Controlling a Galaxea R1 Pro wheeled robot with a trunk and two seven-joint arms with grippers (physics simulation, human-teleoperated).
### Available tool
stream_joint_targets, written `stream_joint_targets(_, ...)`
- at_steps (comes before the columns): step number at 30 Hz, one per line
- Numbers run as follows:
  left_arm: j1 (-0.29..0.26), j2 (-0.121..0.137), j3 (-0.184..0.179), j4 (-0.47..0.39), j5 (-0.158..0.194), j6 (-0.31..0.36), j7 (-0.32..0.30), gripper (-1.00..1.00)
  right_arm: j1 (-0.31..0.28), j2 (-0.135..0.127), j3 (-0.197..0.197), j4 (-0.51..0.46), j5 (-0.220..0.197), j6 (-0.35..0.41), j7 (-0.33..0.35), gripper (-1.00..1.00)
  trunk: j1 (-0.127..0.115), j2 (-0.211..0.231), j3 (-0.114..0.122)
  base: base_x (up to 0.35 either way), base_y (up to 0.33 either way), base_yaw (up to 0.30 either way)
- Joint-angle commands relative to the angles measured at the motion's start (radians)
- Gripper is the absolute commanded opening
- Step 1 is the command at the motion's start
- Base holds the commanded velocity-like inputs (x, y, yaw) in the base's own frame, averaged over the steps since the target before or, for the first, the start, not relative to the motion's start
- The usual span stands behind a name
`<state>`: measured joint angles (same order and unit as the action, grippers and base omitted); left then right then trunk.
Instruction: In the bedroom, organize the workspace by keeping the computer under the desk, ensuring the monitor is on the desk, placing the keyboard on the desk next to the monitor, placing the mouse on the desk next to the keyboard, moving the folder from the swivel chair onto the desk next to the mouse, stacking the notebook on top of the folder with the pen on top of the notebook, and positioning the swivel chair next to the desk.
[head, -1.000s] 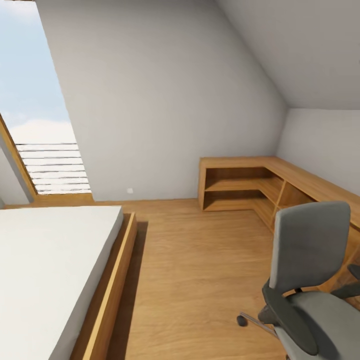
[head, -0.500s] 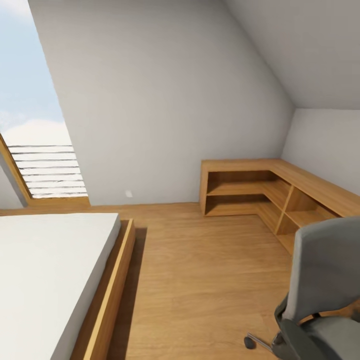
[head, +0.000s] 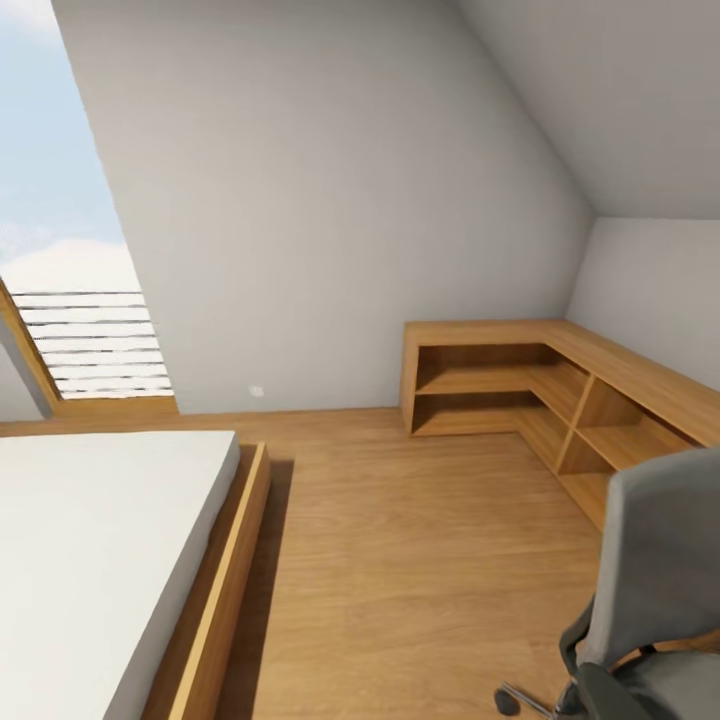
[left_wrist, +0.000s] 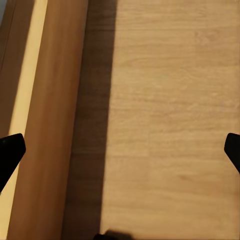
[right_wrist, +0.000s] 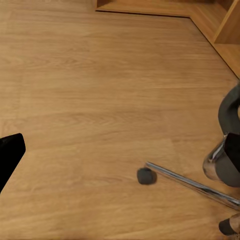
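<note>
We were in transit through the bedroom, with nothing yet in hand.

From the head view the swivel chair (head: 655, 580) stood at our right, near the low corner shelving (head: 540, 385), and the bed (head: 110, 560) lay at our left; the right wrist view showed a caster (right_wrist: 146, 176) on a chrome leg over the wood floor (head: 400, 560); the left gripper (left_wrist: 120, 150) and the right gripper (right_wrist: 120, 150) both hung with fingertips spread wide and nothing between them; we judged the step to be finding the desk and the folder, neither visible here; the next move called for turning toward the chair's seat to check for the folder.
</note>
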<state>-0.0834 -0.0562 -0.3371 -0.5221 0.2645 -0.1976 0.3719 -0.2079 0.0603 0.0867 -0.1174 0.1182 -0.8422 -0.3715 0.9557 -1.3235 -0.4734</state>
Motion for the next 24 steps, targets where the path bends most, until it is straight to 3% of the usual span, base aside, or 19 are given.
stream_joint_targets(1, -0.001, 0.001, -0.008, 0.001, 0.011, -0.005, 0.007, 1.00, -0.001, 0.000, 0.007, 0.001, 0.005, 0.000, -0.010, 1.00, 0.000, 0.000, -0.001, 0.201, 0.002, 0.000)
stream_joint_targets(24, -0.001, -0.001, -0.010, 0.001, 0.010, -0.005, 0.007, 1.00, -0.001, 0.000, 0.007, 0.002, 0.005, 0.000, -0.010, 1.00, 0.000, 0.000, -0.001, 0.306, 0.000, 0.000)
